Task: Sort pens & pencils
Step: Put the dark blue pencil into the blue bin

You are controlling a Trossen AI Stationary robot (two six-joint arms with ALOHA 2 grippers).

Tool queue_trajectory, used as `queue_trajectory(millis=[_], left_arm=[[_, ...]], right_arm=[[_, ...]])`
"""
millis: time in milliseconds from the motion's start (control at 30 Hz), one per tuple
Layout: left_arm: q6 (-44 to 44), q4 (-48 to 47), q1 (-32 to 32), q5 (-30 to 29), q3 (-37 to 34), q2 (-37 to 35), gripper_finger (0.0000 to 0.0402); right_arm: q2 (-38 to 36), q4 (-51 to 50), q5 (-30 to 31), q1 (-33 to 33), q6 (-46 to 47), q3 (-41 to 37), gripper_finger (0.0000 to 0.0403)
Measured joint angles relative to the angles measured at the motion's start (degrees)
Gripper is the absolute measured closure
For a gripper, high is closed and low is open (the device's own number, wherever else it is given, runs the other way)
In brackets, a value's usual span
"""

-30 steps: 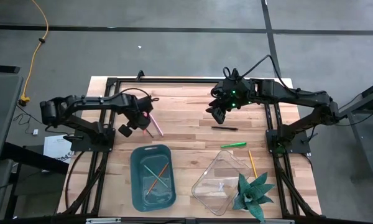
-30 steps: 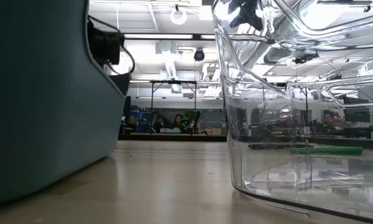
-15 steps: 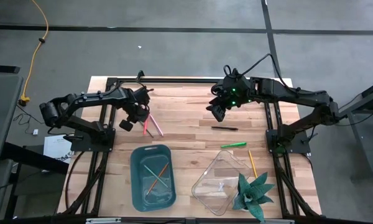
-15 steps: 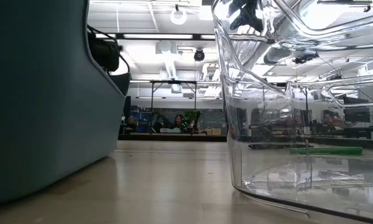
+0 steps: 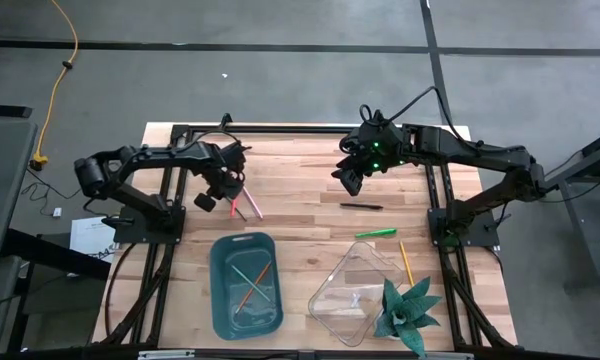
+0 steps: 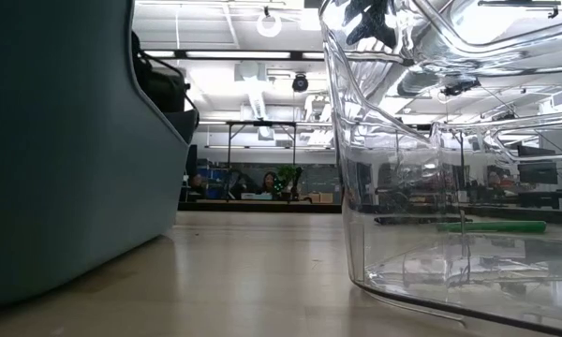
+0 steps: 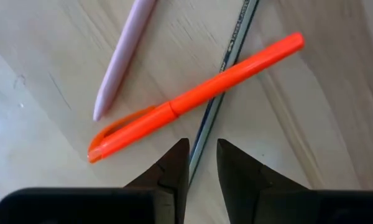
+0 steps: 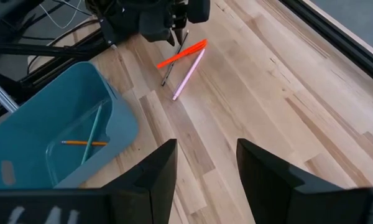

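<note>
A red-orange pen lies across a thin dark pencil on the wood, with a pink pen beside them. My left gripper hovers over this cluster, narrowly open, one fingertip on each side of the thin pencil. My right gripper waits open near the far right. A black pen, a green pen and a yellow pencil lie flat on the right half. Two pencils lie in the blue bin.
A clear plastic container sits at the near edge, right of the blue bin, with a green plant at its right. Black frame rails run along the table's left, right and far sides. Bare wood lies between the two pen groups.
My left gripper has moved a little toward the far edge and the right, over the red-orange pen and pink pen; the red-orange pen, covered before, now shows beside it. The pens and pencils have not moved.
</note>
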Motion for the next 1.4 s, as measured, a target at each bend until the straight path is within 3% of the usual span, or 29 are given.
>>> queue_trajectory(millis=[833, 1400], left_arm=[[1.47, 2.33, -0.02, 1.79, -2.07, 3.46, 0.0351], [0.27, 5.36, -0.94, -0.92, -2.58, 3.33, 0.0351]], right_arm=[[0.00, 0.00, 0.04, 0.00, -0.93, -0.02, 0.0245], [0.02, 0.00, 1.31, 0.00, -0.93, -0.02, 0.0245]])
